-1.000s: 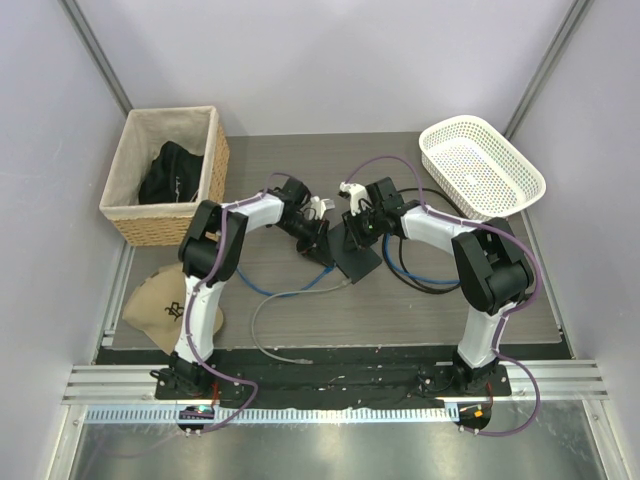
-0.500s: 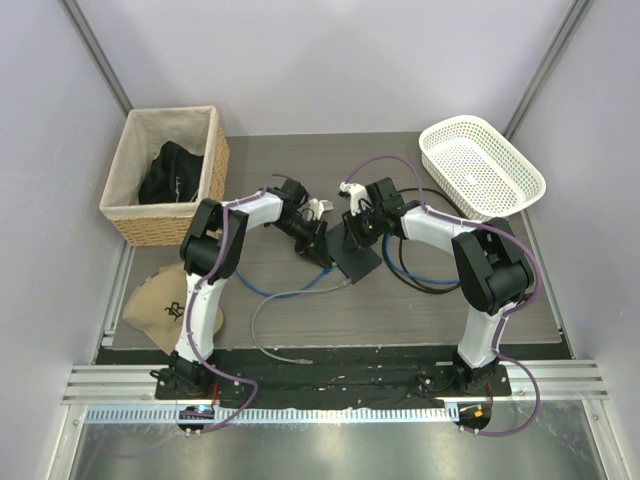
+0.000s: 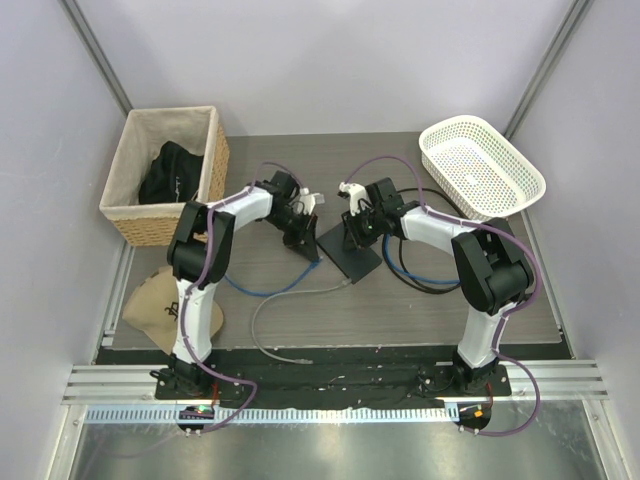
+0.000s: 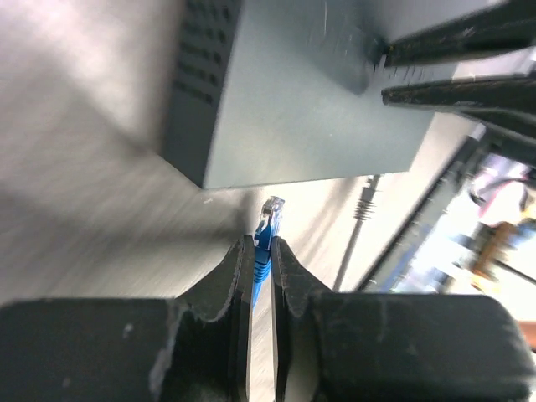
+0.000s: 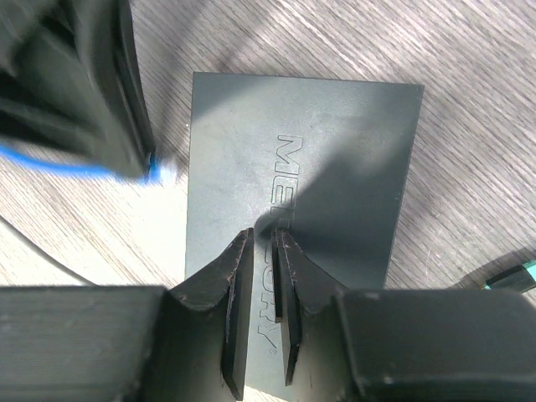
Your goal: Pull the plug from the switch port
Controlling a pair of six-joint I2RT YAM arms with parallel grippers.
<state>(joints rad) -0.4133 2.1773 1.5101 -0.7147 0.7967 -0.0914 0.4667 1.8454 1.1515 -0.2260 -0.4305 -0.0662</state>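
The switch [image 3: 352,256] is a flat black box in the middle of the table. It also shows in the left wrist view [image 4: 301,100] and the right wrist view [image 5: 335,159]. My left gripper [image 3: 307,246] [image 4: 262,244] is shut on the blue plug [image 4: 268,219]. The plug is out of the box, a short gap from its edge. The plug's clear tip [image 5: 156,172] shows blurred to the switch's left. The ports themselves do not show. My right gripper [image 3: 352,236] [image 5: 264,239] is shut, its tips resting on the switch's top.
A wicker basket [image 3: 128,215] with a black item stands at the back left, a white plastic basket [image 3: 482,165] at the back right. A tan cap [image 3: 163,305] lies front left. A grey cable [image 3: 290,305] and the blue cable [image 3: 250,288] trail forward. Dark cables [image 3: 420,272] lie right of the switch.
My left gripper has moved left, away from the switch, with the blue plug, which now hangs free of the box. The right gripper has stayed on the switch.
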